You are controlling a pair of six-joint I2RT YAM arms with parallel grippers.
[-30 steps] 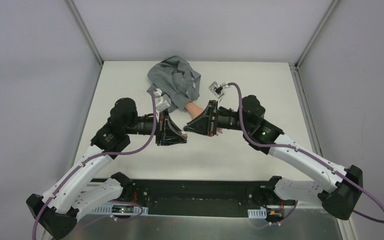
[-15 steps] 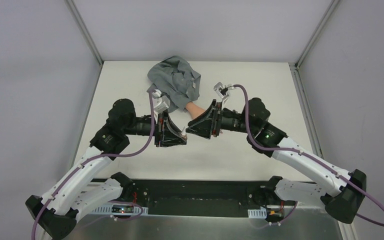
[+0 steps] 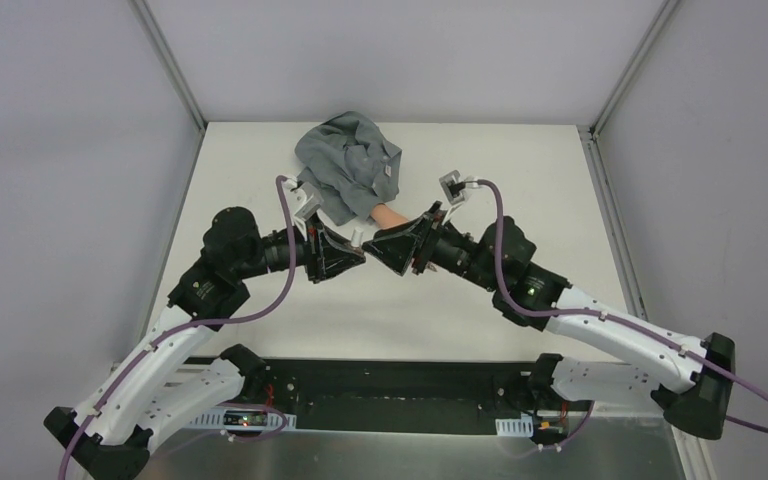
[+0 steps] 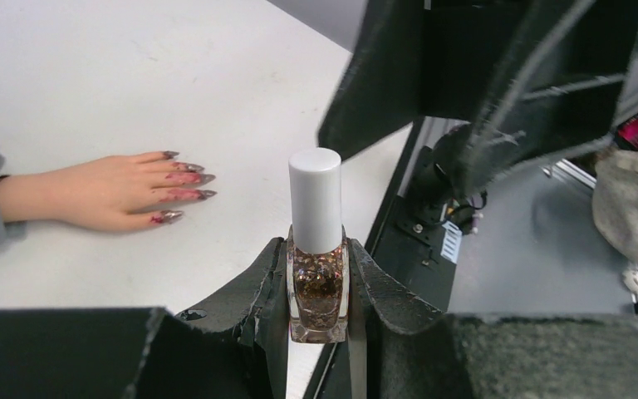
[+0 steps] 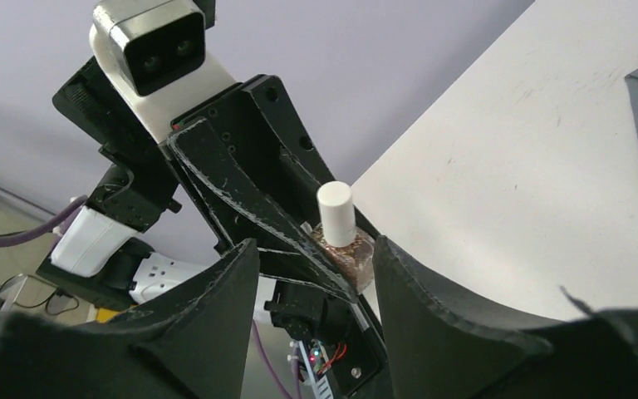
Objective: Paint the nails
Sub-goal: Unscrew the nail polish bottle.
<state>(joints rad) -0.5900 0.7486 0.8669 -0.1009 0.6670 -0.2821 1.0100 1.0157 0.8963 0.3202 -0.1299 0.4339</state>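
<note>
My left gripper is shut on a small glass polish bottle of brown glitter with a white cap, held upright above the table. The peach fake hand lies flat to its right, showing several pointed dark red nails. Its grey sleeve lies at the back of the table. My right gripper is open and faces the bottle tip to tip, its fingers either side of the cap without touching. From above, the two grippers meet just in front of the hand.
The white table is walled on three sides. A black rail with the arm bases runs along the near edge. A grey rag lies off the table beyond the right arm.
The right gripper has opened from shut and moved up a little, closer to the bottle's cap. The left arm has shifted slightly left and back with the bottle still held.
</note>
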